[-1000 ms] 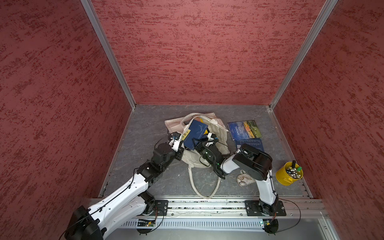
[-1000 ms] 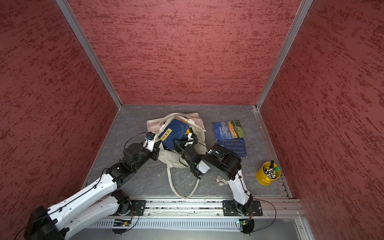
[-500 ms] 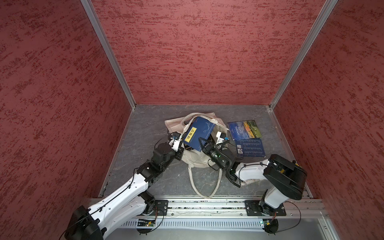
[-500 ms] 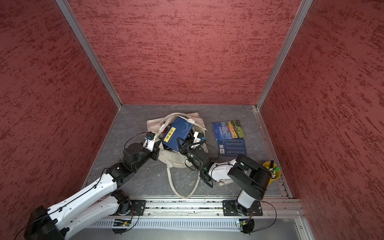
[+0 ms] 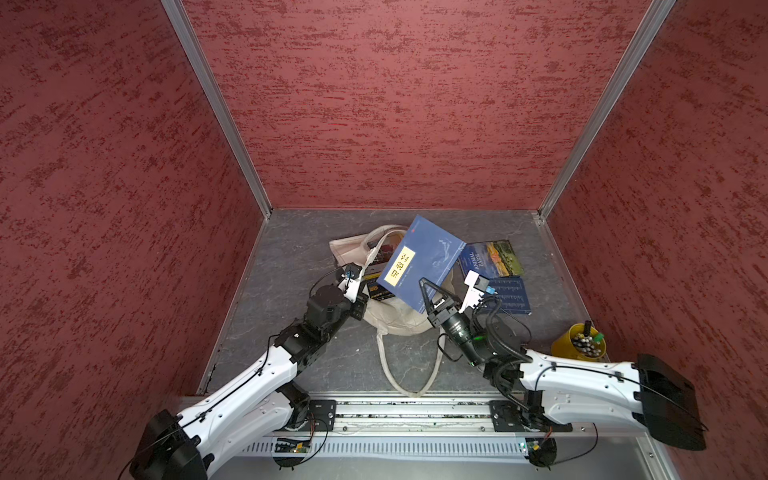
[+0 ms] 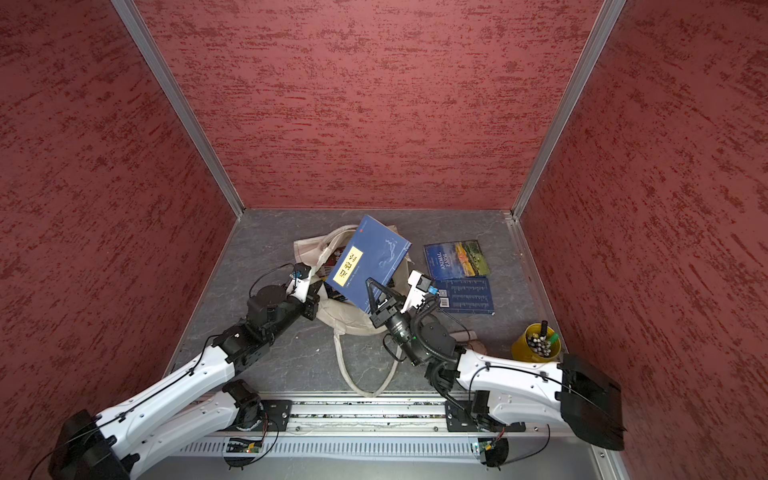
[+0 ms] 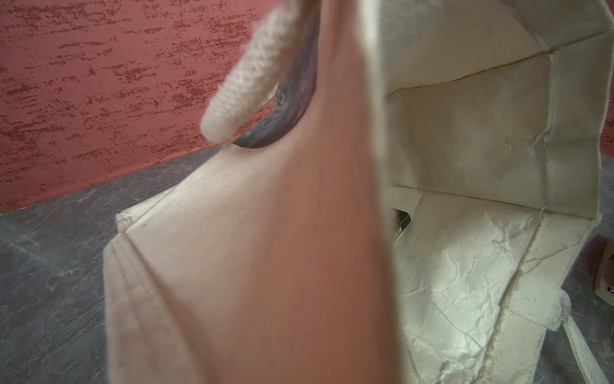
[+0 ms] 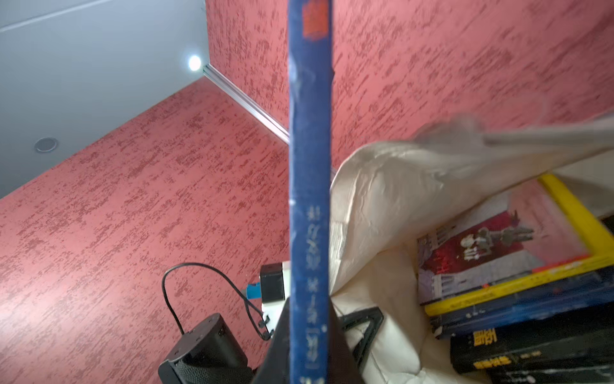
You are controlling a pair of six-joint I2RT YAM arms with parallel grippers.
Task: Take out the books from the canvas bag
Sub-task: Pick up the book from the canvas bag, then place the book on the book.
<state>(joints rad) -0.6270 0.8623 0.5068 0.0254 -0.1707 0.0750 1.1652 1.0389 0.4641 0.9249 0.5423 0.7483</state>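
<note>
**Item 1. Right claw** (image 5: 430, 291) (image 6: 375, 296): clenched on the lower corner of the large dark blue paperback with a yellow title label (image 5: 422, 262) (image 6: 368, 257). The paperback stands tilted above the claw, lifted clear of the table. In the right wrist view its spine (image 8: 309, 199) rises straight out from between the fingers.

**Item 2. Left claw** (image 5: 366, 289) (image 6: 318, 289): pinched shut on the rim of the cream canvas bag with loop handles (image 5: 395, 320) (image 6: 345, 320). The cloth hides the fingers themselves and crowds the left wrist view (image 7: 265, 266).

**Item 3. Bag:** it lies on the grey stone-patterned table (image 5: 311, 257) between the two claws, with its mouth open. One handle (image 5: 384, 361) trails back past the right claw toward the robot's base.

**Item 4. In the bag:** a stack lies just beyond the right claw and just beside the left claw.
- a yellow-bordered paperback with a red picture (image 8: 498, 252) on top
- a dark blue volume (image 8: 531, 306) under it
- a black paperback with orange-yellow lettering (image 8: 515, 349) (image 5: 380, 292)

**Item 5. Out of the bag:** two books lie flat on the table near the right claw's outer side, touching each other.
- a landscape-cover paperback lettered ANIMAL FARM (image 5: 492, 259) (image 6: 457, 259)
- a blue paperback showing pale print (image 5: 509, 295) (image 6: 469, 295), the closer of the two to the claw

**Item 6. Yellow cup of pens** (image 5: 577, 345) (image 6: 536, 343): well apart from the right claw, beside that arm.
</note>
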